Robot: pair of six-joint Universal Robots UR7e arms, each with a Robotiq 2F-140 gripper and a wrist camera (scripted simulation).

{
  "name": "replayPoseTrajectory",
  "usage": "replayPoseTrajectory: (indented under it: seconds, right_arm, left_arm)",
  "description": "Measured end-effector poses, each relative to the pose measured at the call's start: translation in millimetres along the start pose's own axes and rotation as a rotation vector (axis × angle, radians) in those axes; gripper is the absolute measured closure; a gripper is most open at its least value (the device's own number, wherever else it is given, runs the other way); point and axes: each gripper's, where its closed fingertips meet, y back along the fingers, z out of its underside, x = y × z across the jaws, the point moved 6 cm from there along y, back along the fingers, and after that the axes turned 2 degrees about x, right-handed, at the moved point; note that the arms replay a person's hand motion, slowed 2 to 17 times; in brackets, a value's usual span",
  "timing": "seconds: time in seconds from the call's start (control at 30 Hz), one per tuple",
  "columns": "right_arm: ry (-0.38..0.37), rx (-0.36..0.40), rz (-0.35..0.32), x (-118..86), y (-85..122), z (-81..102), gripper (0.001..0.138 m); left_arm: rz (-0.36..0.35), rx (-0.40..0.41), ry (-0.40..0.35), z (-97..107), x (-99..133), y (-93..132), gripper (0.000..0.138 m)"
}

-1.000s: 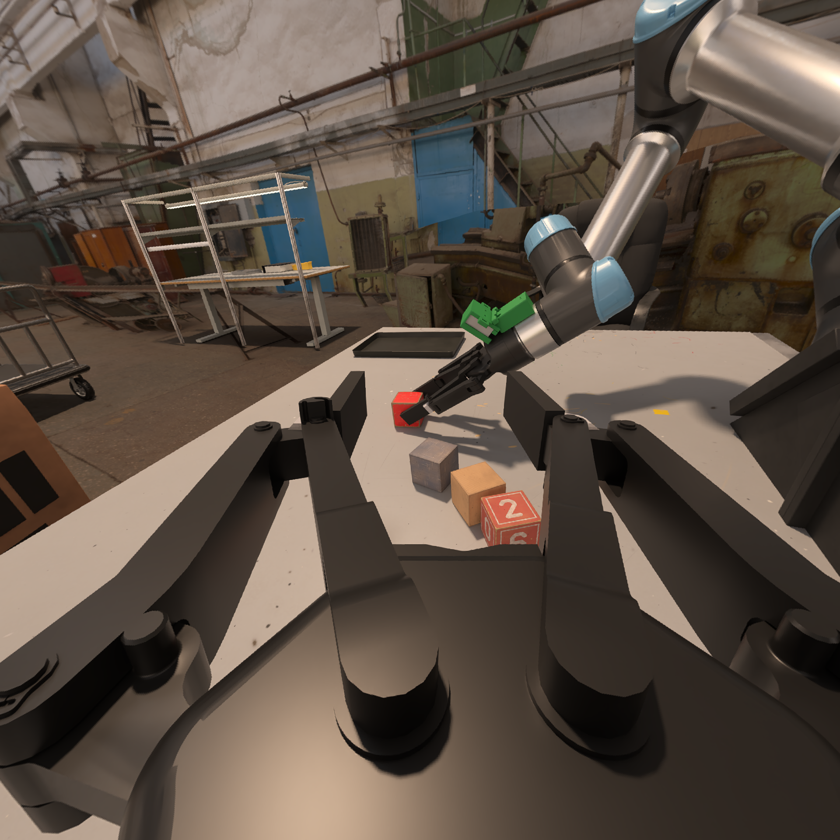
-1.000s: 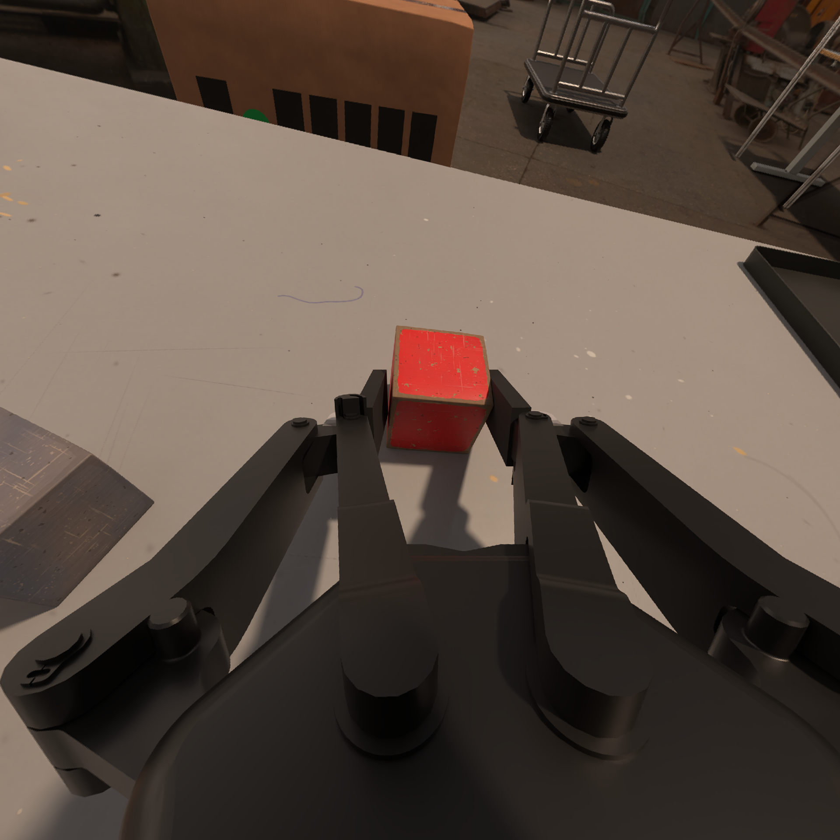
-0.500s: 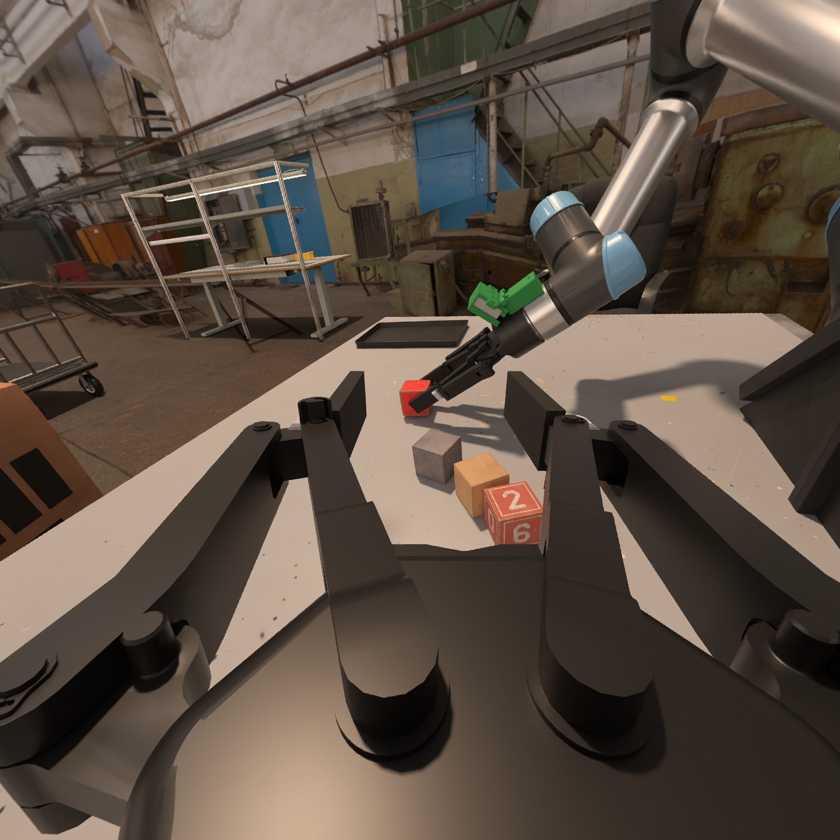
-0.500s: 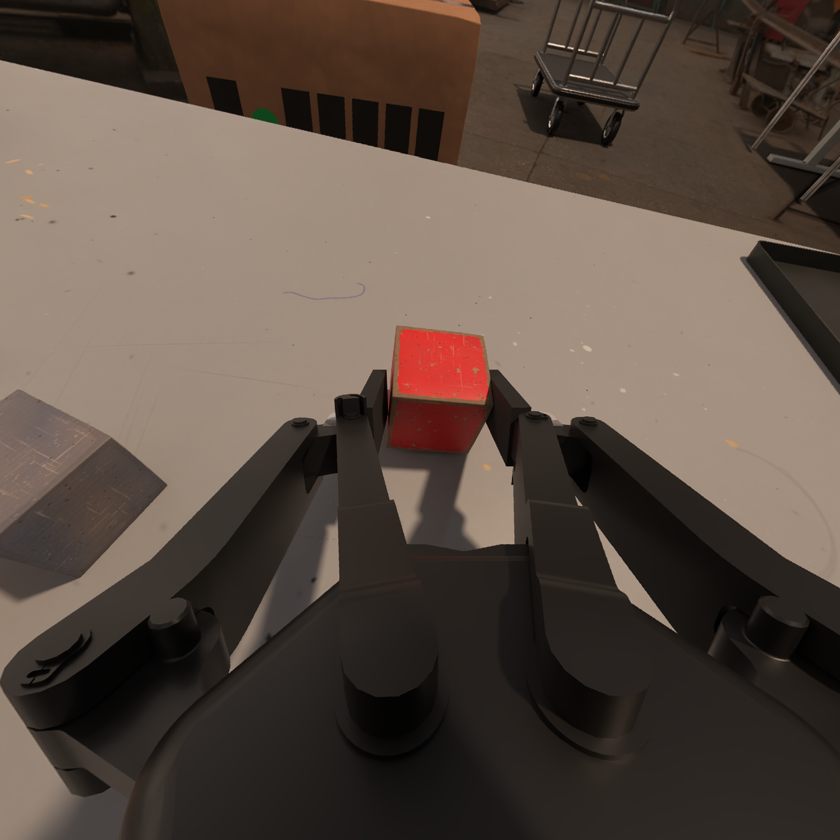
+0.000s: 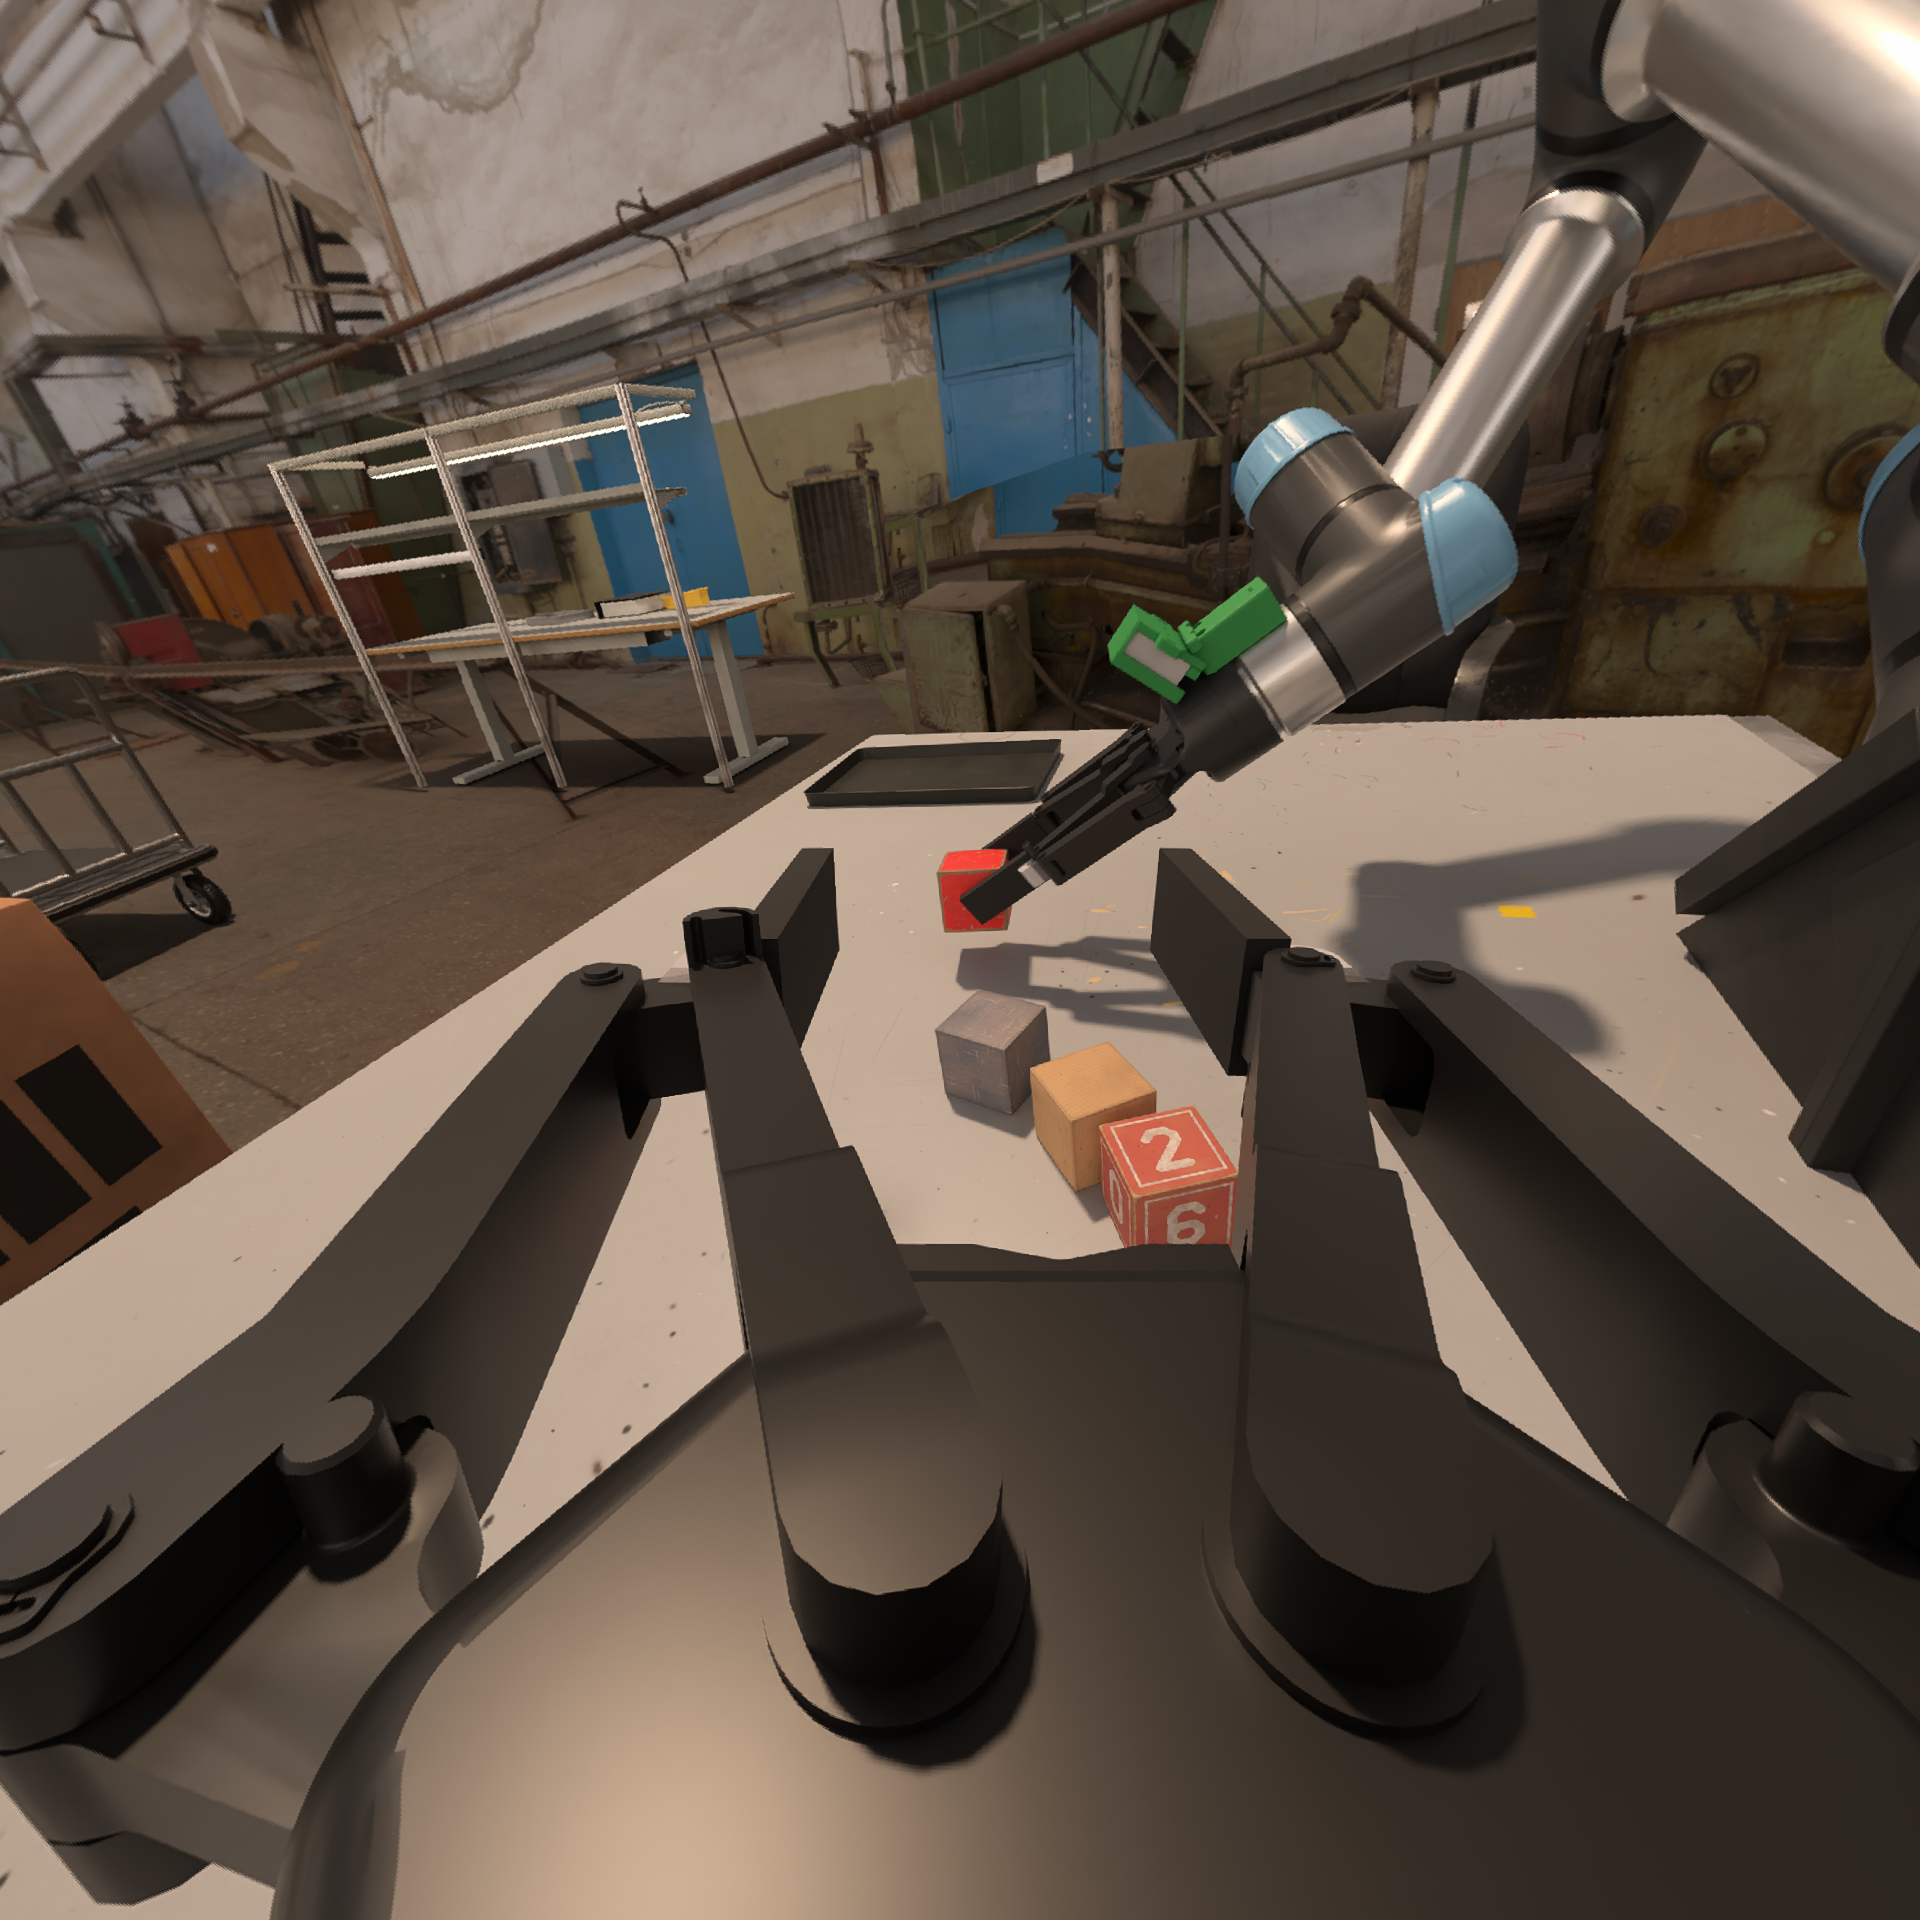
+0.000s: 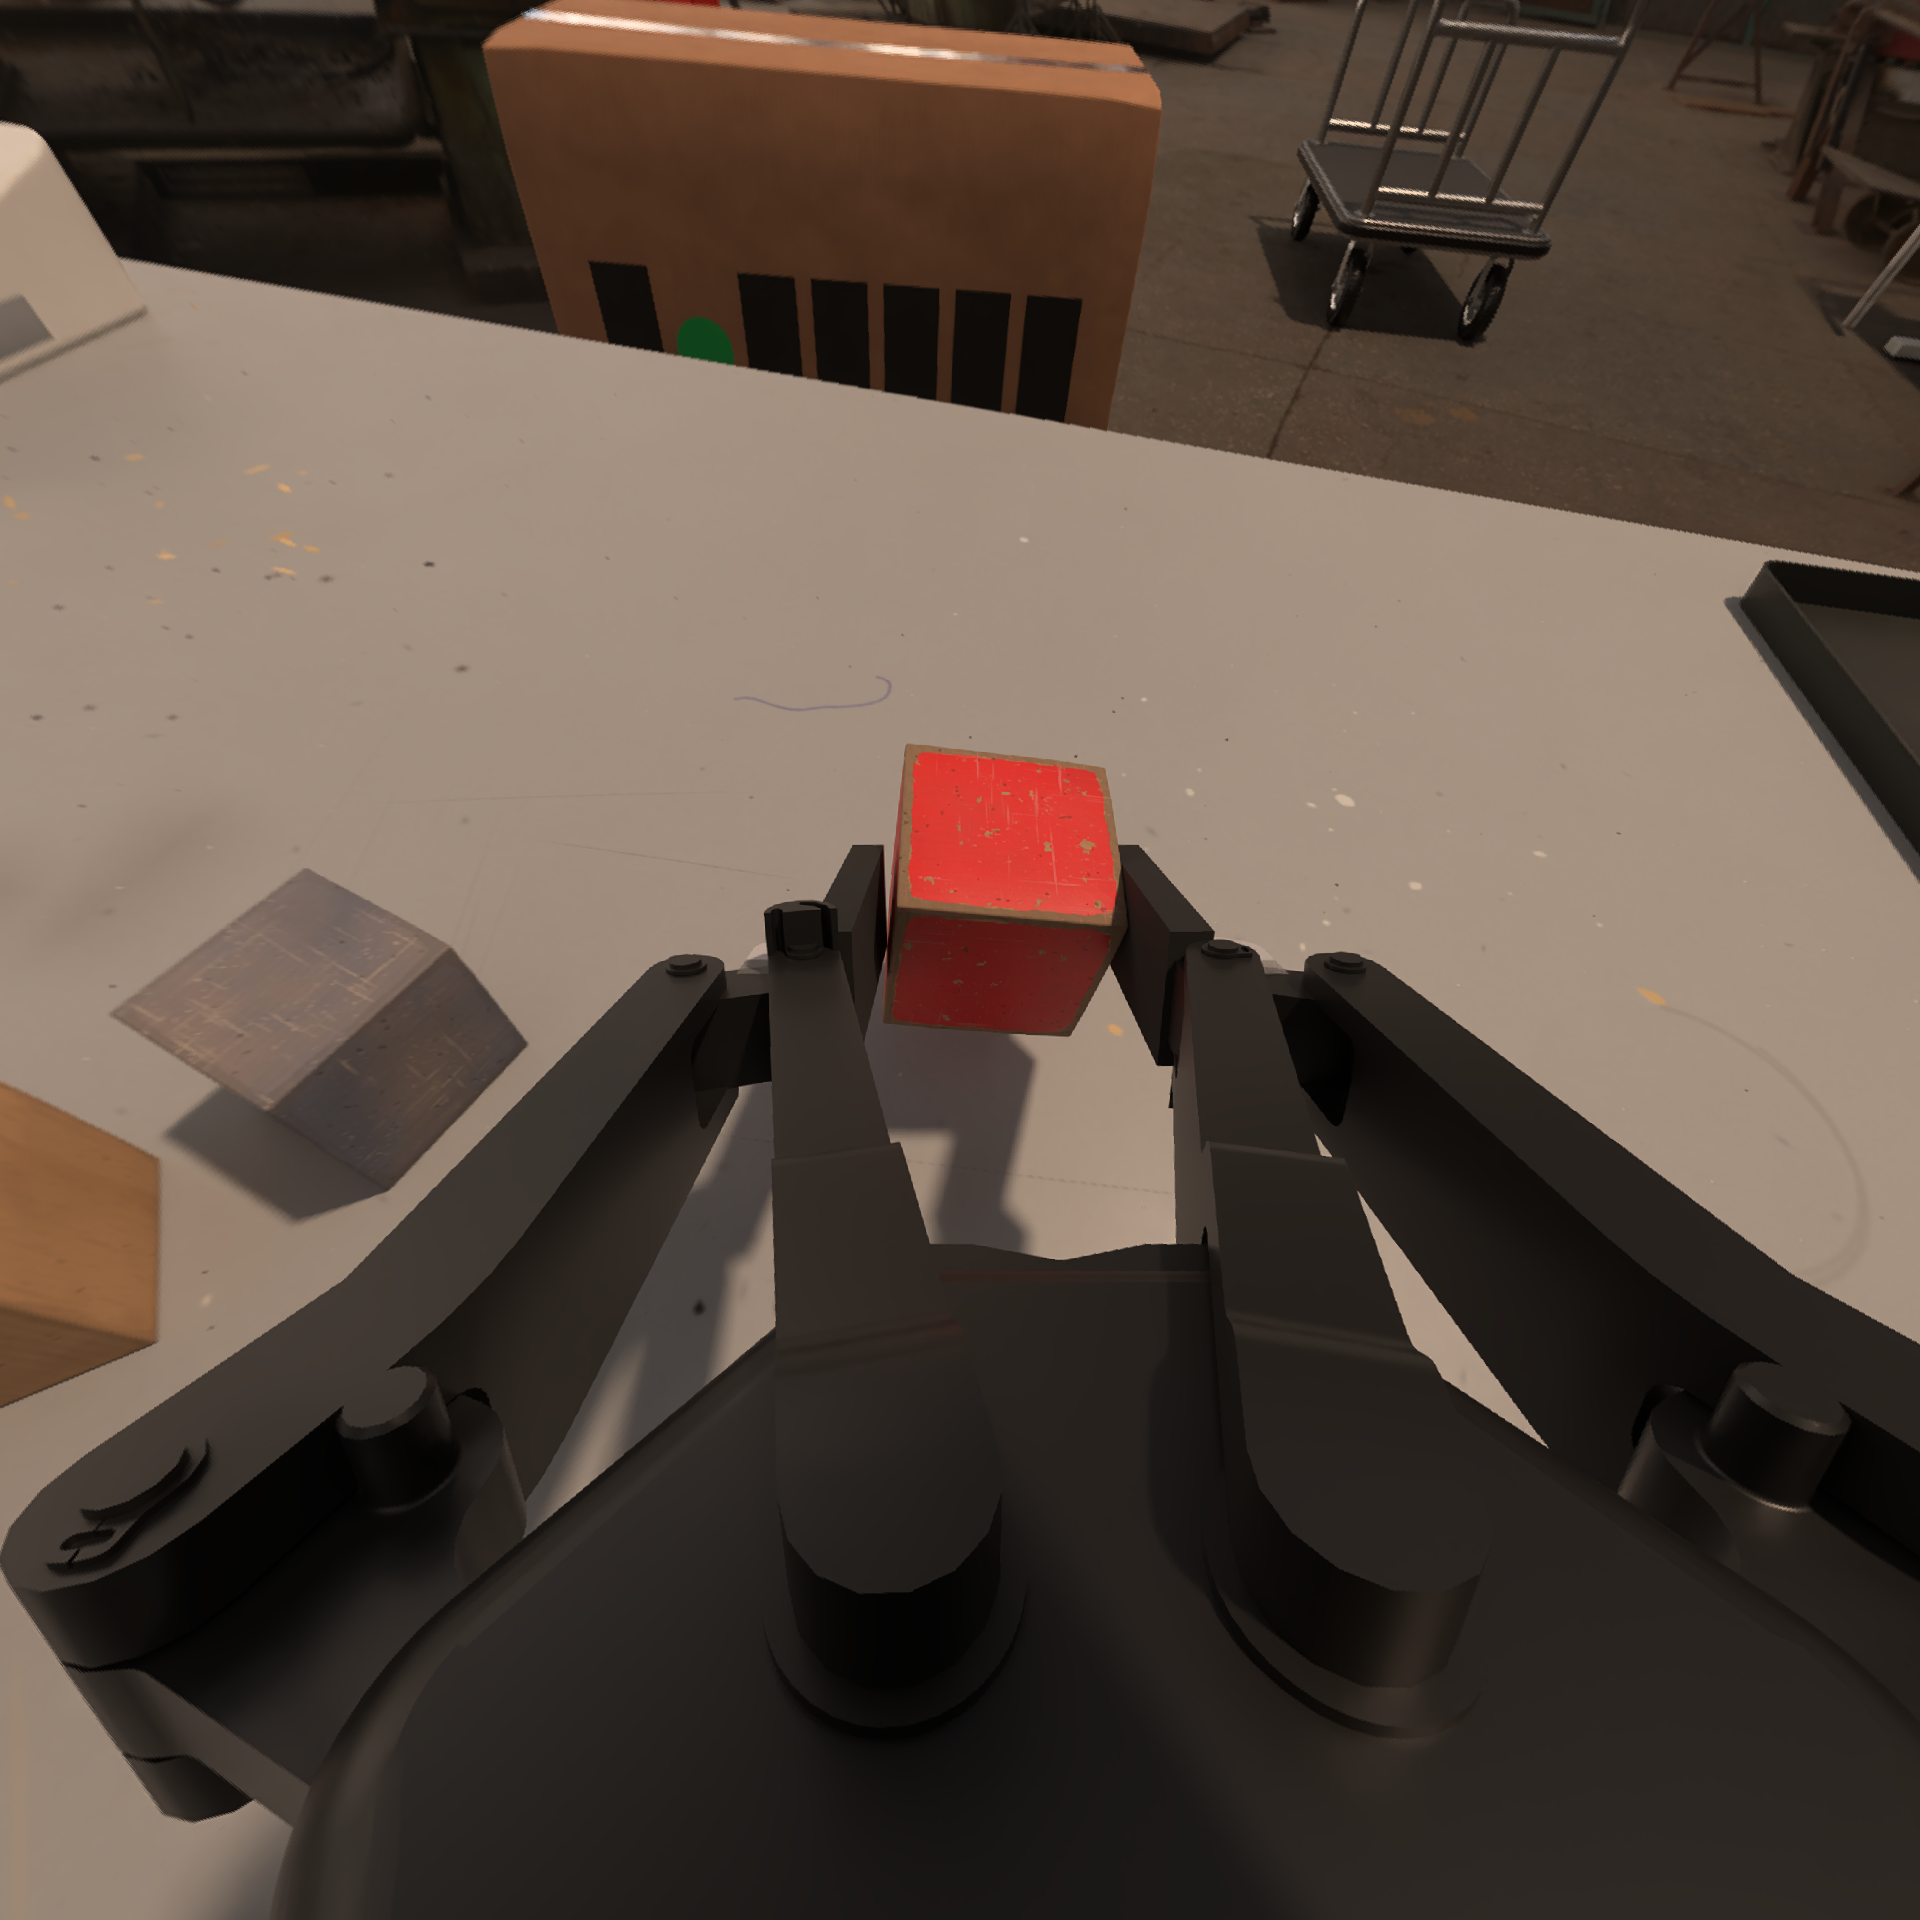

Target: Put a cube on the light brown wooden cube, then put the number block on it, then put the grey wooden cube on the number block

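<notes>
My right gripper (image 6: 1003,940) is shut on a red cube (image 6: 1003,883) and holds it a little above the table; both show in the left wrist view, the gripper (image 5: 1003,902) and the cube (image 5: 966,883). The grey wooden cube (image 5: 989,1047), the light brown wooden cube (image 5: 1089,1110) and the red number block (image 5: 1172,1179) stand in a row on the table. The grey cube (image 6: 322,1023) and a corner of the light brown cube (image 6: 62,1236) lie left of my right gripper. My left gripper (image 5: 997,966) is open and empty, raised short of the row.
A black tray (image 5: 935,774) lies at the table's far end, and its corner (image 6: 1839,675) shows at right. A cardboard box (image 6: 831,197) stands beyond the table edge, with a metal cart (image 6: 1423,197) on the floor. A white object (image 6: 47,239) sits far left.
My right gripper has lifted the red cube off the table. My left gripper has stayed open and shifted only slightly.
</notes>
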Motion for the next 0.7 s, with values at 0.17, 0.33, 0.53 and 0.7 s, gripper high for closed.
replayPoseTrajectory:
  seconds: [0.17, 0.33, 0.53, 0.7]
  right_arm:
    - [-0.026, 0.036, -0.038, -3.4, 19.6, -6.4, 0.083]
    - [-0.060, 0.070, -0.091, -9.8, 38.8, -14.2, 0.083]
    - [-0.120, 0.115, -0.181, -23.8, 59.4, -24.2, 0.083]
    - [-0.187, 0.175, -0.286, -44.1, 75.8, -34.2, 0.083]
  left_arm:
    - [-0.002, -0.001, -0.003, -0.1, 0.1, 1.0, 0.058]
    - [-0.005, -0.006, -0.005, 0.4, -0.5, 2.0, 0.058]
    - [-0.005, -0.010, 0.001, 1.0, -1.1, 3.0, 0.059]
    - [-0.001, -0.013, 0.013, 1.3, -1.5, 3.6, 0.060]
